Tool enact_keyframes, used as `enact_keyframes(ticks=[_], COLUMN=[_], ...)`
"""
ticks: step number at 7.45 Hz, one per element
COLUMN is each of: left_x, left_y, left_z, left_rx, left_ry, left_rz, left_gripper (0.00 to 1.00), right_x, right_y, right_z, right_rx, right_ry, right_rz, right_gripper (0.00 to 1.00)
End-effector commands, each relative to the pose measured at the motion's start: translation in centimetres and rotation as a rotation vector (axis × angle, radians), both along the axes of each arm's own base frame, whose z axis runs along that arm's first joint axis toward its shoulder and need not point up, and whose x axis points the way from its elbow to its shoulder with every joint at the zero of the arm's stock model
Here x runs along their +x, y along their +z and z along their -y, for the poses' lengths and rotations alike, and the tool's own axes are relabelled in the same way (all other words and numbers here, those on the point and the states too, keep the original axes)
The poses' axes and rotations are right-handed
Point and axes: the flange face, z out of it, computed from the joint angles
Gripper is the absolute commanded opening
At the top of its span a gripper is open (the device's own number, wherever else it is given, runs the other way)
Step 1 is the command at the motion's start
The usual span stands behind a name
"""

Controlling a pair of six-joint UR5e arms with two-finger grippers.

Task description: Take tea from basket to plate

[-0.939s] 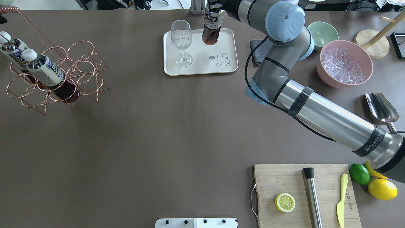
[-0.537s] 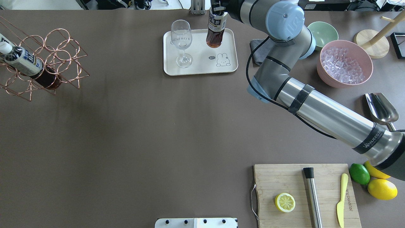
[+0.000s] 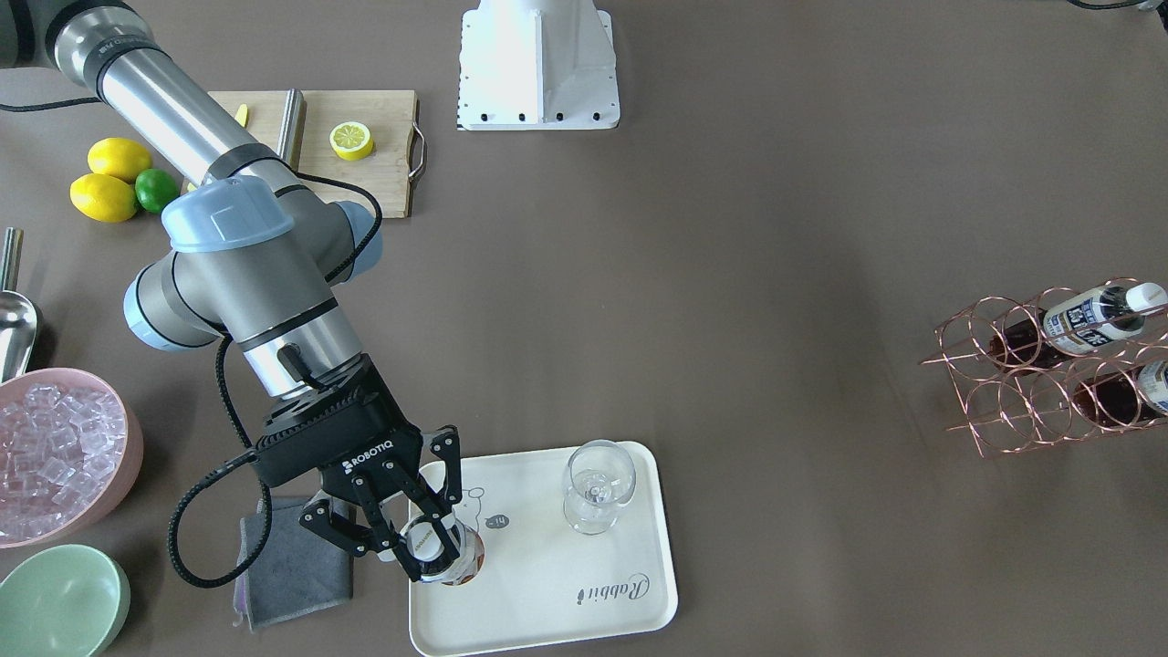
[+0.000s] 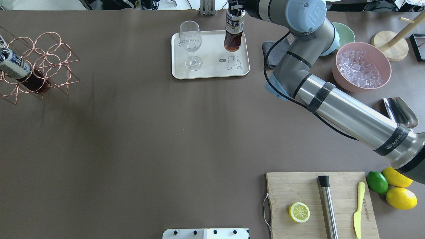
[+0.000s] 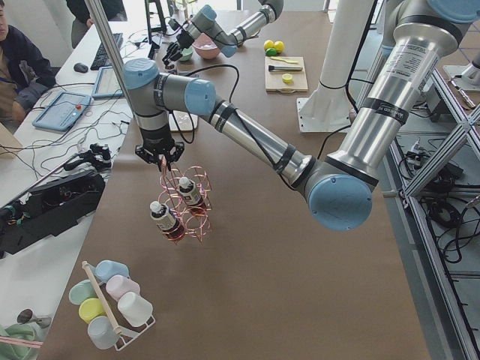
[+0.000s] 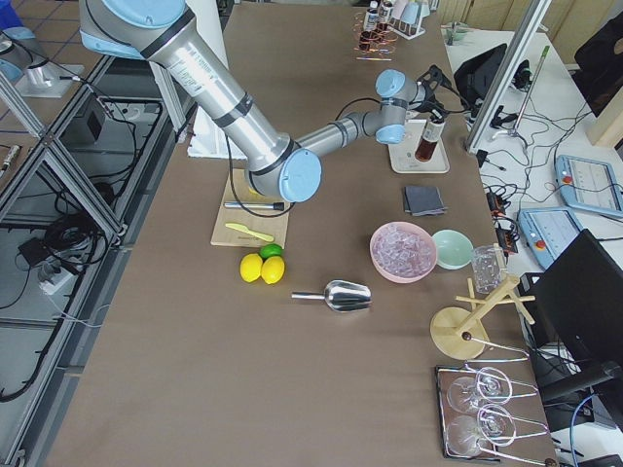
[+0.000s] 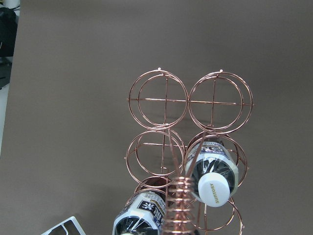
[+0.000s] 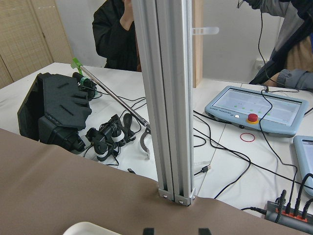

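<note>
A: The tea (image 4: pixel 233 31) is seen upright, a touch tilted, cap up and base down over the plate's far right corner as reckoned from the robot. It is gripped at the neck by the right claw (image 3: pixel 424 546), whose fingers are closed either side of the white cap.

B: So the relation that matters is vertical. The bottle is directly beneath the claw, and the plate (image 4: pixel 212 71) directly beneath the bottle. Whether the base is touching cannot be made out; it is judged to be at or just above the surface.

A: Agreed. A straight lowering and a letting-go would be called for, nothing sideways. A wine glass (image 4: pixel 190 39) is stood on the same plate, beside the tea but apart from it.

B: And the writing?

A: "ROBOTIQ" is read on the right claw's body. "Rabbit" is written in script on the plate, with "hi" in a bubble by the little drawing. East Asian characters are shown on the tea's light label.

B: Further out, the basket (image 4: pixel 40 66) is found well apart at the tabletop's left end. It is hung tipped by its twisted handle (image 7: pixel 179 208) under the left claw (image 5: pixel 160 156). Two more bottles (image 7: pixel 212 171) are lodged in it, and "SUNTORY" is printed on one cap.

A: Can the left claw's grip be judged?

B: It can be told, since that claw is shown closed on the basket's twisted handle. The right arm is plainly the nearer to the plate.
</note>
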Motion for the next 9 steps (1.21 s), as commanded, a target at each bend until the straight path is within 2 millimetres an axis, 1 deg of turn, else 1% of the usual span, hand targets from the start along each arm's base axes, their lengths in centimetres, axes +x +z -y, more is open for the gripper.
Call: enact_keyframes(ticks=[1,2,3,5,7,8,9], left_x=[-1.4,-1.3,-1.3,-1.5,-1.0,-0.9,-0.9], left_y=[4.5,6.3,6.8,9.0,9.7,9.7,9.6], left_z=[2.3,2.6,2.9,2.1,1.8,1.6,1.6], left_rx=[0.092,0.134,0.186,0.170,0.155,0.155,0.154], left_ry=[0.088,0.134,0.166,0.183,0.189,0.189,0.186], left_rz=[0.011,0.015,0.019,0.037,0.043,0.043,0.042], left_gripper=[0.00,0.00,0.00,0.00,0.00,0.00,0.00], right_x=[-2.0,-2.9,-3.4,-3.6,-3.7,-4.1,-4.7], right_y=[-0.5,-0.3,-0.1,-0.1,-0.1,-0.2,-0.3], right_z=[-1.0,-1.6,-2.0,-2.0,-2.1,-2.4,-2.8], right_rx=[0.004,0.003,0.003,0.004,0.005,0.007,0.009], right_ry=[0.003,0.004,0.008,0.014,0.024,0.030,0.037], right_rz=[0.000,-0.004,-0.006,-0.007,-0.008,-0.008,-0.010], right_gripper=[0.00,0.00,0.00,0.00,0.00,0.00,0.03])
